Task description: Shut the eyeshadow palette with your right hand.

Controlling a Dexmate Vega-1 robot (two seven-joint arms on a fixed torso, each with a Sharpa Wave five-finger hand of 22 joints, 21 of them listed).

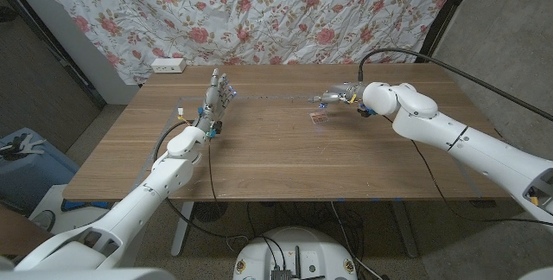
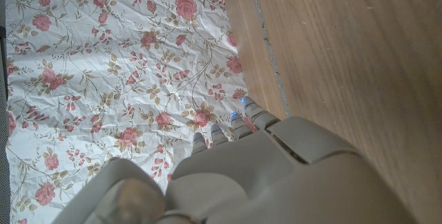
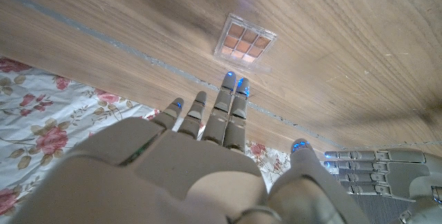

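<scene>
The eyeshadow palette is a small clear case with several pinkish-brown pans, lying on the wooden table right of the middle. In the right wrist view the palette sits just beyond my fingertips, apart from them; I cannot tell how its clear lid stands. My right hand hovers just behind the palette, fingers stretched out and apart, holding nothing. My left hand stands at the far left of the table with fingers straight and nothing in it; the right wrist view also catches the left hand.
A white power strip lies at the table's far left corner. A floral cloth hangs behind the table. A black cable arcs over the far right side. A thin taped line runs across the wood.
</scene>
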